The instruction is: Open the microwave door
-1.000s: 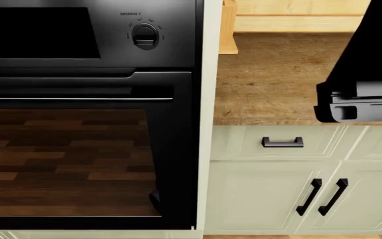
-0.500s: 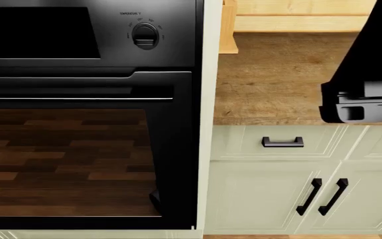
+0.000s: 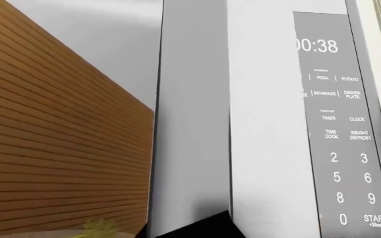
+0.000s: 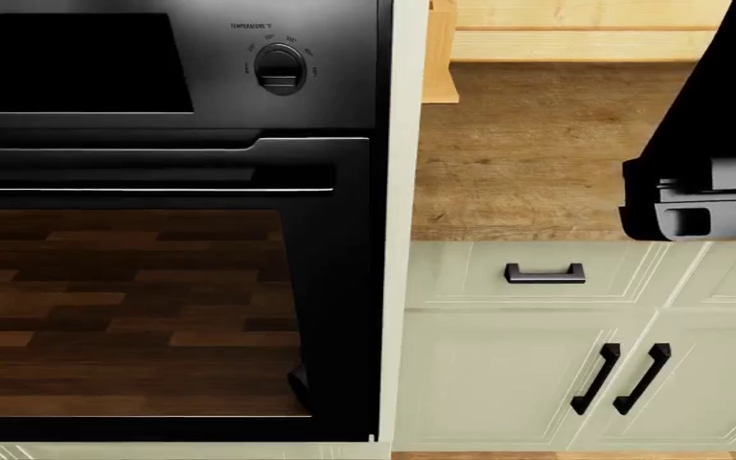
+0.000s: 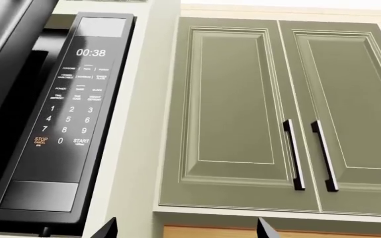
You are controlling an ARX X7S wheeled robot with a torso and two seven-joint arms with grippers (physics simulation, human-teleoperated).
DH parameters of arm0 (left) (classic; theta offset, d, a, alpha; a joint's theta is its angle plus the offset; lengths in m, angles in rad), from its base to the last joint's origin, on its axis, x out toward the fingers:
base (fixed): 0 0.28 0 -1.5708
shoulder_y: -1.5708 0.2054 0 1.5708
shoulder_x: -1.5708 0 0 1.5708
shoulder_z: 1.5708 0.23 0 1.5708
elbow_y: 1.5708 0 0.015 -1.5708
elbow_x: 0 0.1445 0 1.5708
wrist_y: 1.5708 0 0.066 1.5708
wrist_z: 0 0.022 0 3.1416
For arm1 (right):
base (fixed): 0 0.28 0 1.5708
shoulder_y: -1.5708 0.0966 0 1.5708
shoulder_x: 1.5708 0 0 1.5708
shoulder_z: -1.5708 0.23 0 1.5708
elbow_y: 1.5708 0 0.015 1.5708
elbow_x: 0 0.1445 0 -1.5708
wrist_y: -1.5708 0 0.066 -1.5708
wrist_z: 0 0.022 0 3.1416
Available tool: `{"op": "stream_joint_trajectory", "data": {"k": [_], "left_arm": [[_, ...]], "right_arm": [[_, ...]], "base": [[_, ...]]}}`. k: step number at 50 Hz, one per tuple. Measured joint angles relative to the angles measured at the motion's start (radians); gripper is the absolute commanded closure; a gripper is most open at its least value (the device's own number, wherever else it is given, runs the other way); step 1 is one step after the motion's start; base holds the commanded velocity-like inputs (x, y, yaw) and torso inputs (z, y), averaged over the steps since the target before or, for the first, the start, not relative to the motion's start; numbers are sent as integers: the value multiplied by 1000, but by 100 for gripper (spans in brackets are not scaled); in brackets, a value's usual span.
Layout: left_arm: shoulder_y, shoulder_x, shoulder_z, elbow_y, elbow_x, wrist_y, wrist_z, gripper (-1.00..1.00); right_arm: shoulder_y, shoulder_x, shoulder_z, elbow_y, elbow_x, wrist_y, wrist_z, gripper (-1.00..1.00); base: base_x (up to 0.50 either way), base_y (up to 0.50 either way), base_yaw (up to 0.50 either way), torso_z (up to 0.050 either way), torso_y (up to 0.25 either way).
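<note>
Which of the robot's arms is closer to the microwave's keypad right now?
Left, I judge. Its wrist camera sits right against the microwave, the keypad looming large beside the door's edge. The right wrist camera views the same keypad from farther back, with the green cabinet doors alongside.

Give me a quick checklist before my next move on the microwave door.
1. Microwave door off its frame: ok, looks ajar in the right wrist view.
2. Right gripper free: ok, tips apart, holding nothing.
3. Left gripper hold on door: cannot tell, only a dark tip shows.
4. Keypad untouched: ok.
5. Microwave in head view: not ok, only oven and counter show.
</note>
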Motion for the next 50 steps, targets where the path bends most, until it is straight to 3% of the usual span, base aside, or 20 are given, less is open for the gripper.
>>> {"op": "stream_joint_trajectory", "data": {"k": [32, 50], "left_arm": [[-107, -26, -74, -72, -357, -107, -264, 100], [-115, -34, -67, -78, -375, -105, -270, 100]], "right_arm": [[133, -16, -132, 7, 7, -30, 19, -100], [155, -25, -147, 8, 15, -28, 26, -100]], "base": [[-3, -4, -2, 2, 7], [-2, -4, -2, 4, 10]]}}
